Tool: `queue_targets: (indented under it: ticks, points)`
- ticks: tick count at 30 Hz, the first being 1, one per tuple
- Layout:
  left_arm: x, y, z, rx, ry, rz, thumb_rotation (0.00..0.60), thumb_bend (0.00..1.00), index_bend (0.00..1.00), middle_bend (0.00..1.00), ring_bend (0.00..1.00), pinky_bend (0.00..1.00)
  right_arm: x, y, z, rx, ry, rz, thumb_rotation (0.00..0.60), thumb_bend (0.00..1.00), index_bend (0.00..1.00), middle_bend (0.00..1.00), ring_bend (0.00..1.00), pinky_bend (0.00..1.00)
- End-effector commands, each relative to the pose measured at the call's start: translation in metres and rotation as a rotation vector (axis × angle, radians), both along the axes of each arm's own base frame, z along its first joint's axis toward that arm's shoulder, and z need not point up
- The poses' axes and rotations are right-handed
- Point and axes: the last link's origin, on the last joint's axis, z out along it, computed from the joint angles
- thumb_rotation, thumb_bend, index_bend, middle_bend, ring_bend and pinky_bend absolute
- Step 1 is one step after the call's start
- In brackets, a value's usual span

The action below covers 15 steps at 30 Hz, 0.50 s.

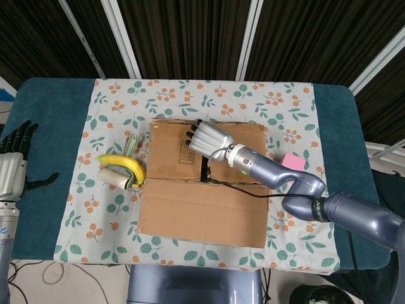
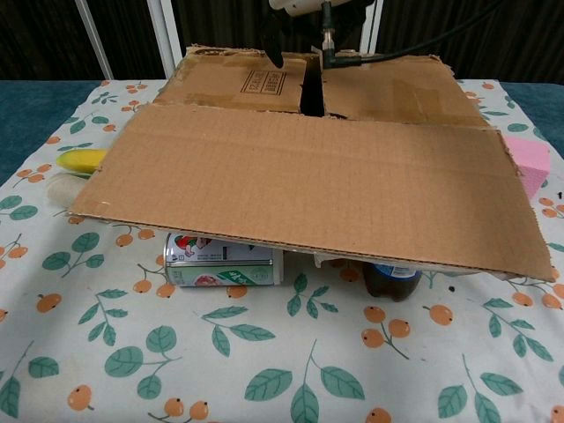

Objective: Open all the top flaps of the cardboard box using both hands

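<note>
The cardboard box (image 1: 204, 177) sits mid-table. Its near flap (image 1: 202, 212) is folded out toward me and fills the chest view as a wide near flap (image 2: 308, 189). Two inner flaps lie flat: the left one (image 1: 171, 152) with a printed label and the right one (image 1: 247, 152), with a dark gap between them. My right hand (image 1: 205, 136) hovers over that gap and the left flap's inner edge, holding nothing; its dark fingertips (image 2: 275, 48) point down at the flap. My left hand (image 1: 12, 166) stays at the table's far left edge, fingers apart, empty.
A banana (image 1: 121, 163) and a roll (image 1: 114, 177) lie just left of the box. A pink block (image 1: 291, 163) sits to its right. Under the near flap, a can (image 2: 220, 264) and a dark bottle (image 2: 392, 280) show.
</note>
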Motion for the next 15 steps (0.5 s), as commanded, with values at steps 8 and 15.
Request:
queue_targets:
  ticks: [8, 15]
  points:
    - [0.0011, 0.0000, 0.0005, 0.001, -0.006, -0.004, 0.600, 0.09, 0.00, 0.00, 0.02, 0.09, -0.0165, 0.0000, -0.0081, 0.008, 0.081, 0.005, 0.600, 1.00, 0.33, 0.28, 0.27, 0.34]
    - [0.0035, -0.0010, 0.0009, -0.002, -0.014, -0.013, 0.600, 0.09, 0.00, 0.00, 0.02, 0.09, -0.0169, 0.0013, 0.0002, -0.021, 0.107, 0.045, 0.600, 1.00, 0.34, 0.28, 0.27, 0.34]
